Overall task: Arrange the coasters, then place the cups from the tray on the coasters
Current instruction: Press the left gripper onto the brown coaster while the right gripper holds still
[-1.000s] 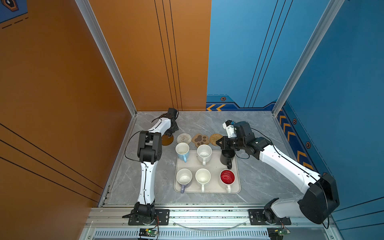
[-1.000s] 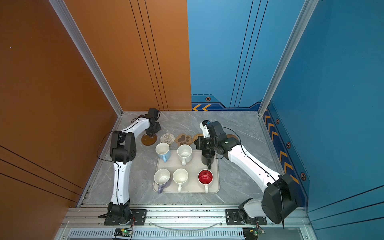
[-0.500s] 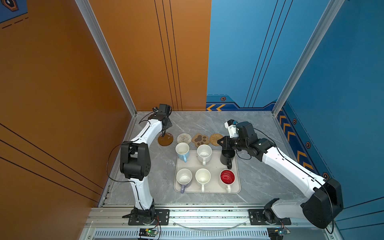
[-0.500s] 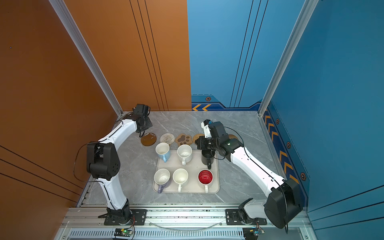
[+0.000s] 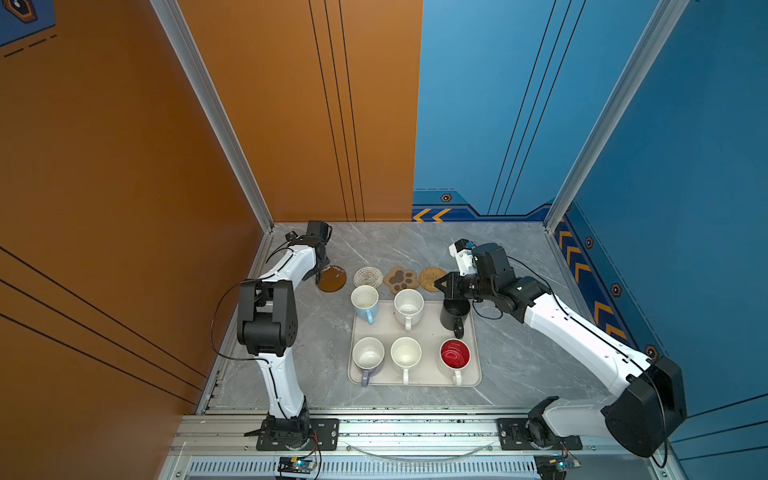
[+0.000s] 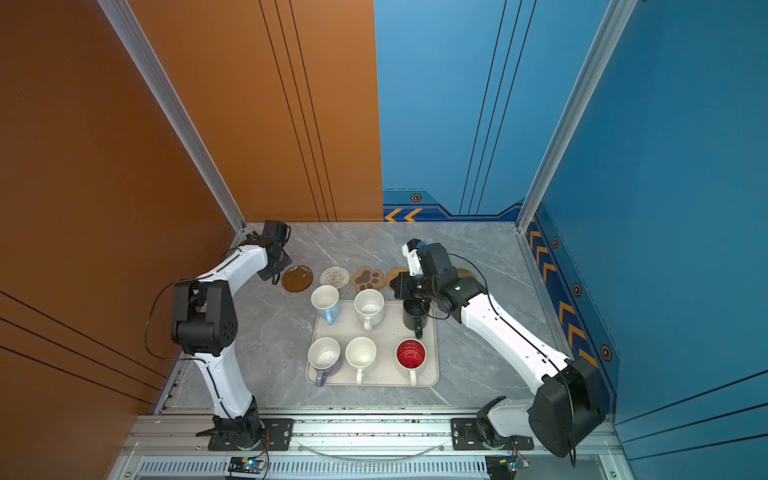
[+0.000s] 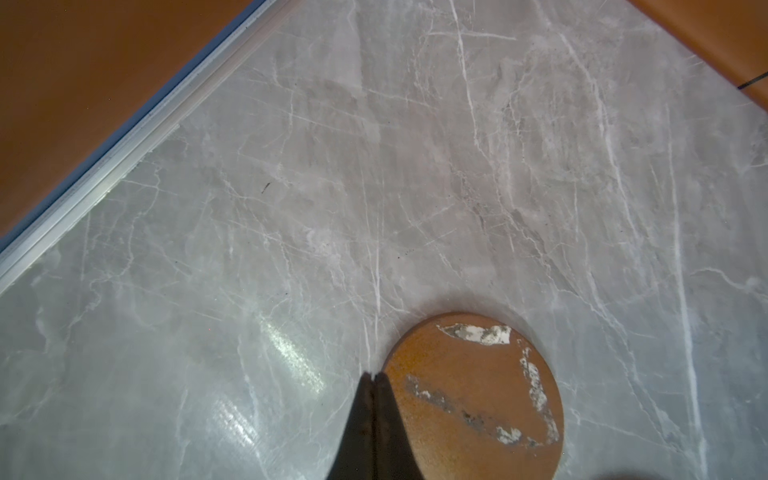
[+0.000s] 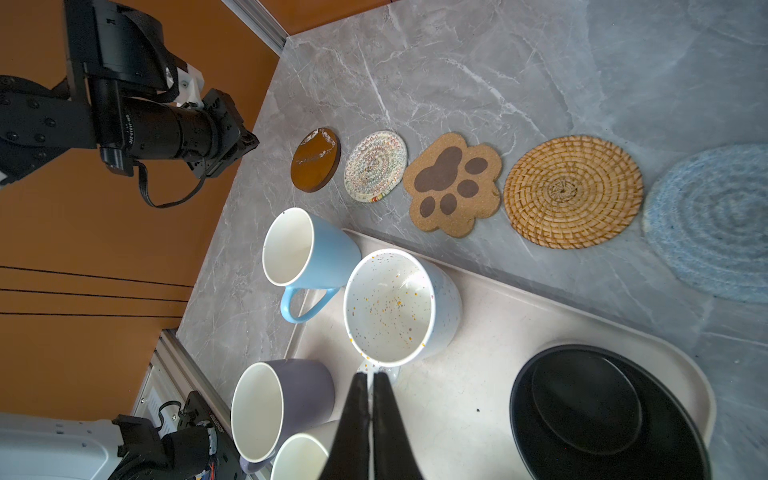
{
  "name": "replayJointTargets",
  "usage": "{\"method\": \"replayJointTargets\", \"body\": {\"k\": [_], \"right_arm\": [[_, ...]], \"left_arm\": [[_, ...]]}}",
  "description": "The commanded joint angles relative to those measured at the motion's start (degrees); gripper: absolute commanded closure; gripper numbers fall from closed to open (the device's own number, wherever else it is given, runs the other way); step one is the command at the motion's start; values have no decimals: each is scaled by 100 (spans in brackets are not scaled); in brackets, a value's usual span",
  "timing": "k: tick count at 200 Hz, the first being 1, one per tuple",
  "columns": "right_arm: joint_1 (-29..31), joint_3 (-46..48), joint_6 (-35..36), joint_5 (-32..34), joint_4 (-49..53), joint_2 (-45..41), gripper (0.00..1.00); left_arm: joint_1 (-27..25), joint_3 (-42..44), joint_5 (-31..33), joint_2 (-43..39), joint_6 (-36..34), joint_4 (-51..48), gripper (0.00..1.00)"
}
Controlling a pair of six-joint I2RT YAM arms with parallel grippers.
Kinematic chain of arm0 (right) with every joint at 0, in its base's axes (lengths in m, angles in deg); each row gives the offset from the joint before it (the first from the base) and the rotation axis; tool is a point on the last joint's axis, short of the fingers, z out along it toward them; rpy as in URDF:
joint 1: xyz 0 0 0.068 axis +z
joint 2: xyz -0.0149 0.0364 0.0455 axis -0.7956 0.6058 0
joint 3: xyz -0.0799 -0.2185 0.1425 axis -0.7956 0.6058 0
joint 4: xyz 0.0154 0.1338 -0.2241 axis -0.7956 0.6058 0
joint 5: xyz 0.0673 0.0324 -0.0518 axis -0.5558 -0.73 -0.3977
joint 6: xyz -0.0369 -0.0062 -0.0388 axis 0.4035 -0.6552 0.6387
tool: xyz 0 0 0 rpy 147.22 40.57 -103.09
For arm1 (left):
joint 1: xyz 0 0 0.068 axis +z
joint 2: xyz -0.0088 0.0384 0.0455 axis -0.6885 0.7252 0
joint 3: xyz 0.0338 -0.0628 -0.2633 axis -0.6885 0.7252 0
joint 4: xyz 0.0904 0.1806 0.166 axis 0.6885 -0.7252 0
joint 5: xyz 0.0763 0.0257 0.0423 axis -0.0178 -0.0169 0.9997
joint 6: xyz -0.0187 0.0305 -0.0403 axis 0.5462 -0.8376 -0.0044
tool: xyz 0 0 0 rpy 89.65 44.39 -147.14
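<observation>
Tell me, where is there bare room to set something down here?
Bare grey marble tabletop lies between the coaster row and the back walls, and between the cream rectangular tray and the front rail. Crowded: the paw-shaped brown cork coaster and its neighbours sit close behind the tray's mugs.

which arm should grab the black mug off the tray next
Right. The right gripper, shut, hangs close to the black mug on the tray; the left gripper, shut, sits off the tray at the edge of the brown disc coaster.

grey-blue coaster (image 8: pixel 715 220) edge-cropped, mug (image 8: pixel 299 457), maybe white, cropped
</observation>
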Motion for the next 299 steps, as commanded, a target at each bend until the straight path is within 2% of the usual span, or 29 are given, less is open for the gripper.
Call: {"method": "replayJointTargets", "body": {"k": [1, 107, 185, 299], "right_arm": [[19, -79, -84, -5, -32, 92, 95], [11, -351, -64, -21, 74, 310, 95], [2, -492, -49, -14, 147, 447, 95], [2, -533, -41, -22, 202, 457, 95]], "left_arm": [[17, -234, -72, 249, 285, -84, 100], [13, -736, -206, 986, 925, -124, 100], [-45, -1170, -81, 1385, 940, -132, 100], [-162, -973, -130, 1536, 1084, -123, 100]]}}
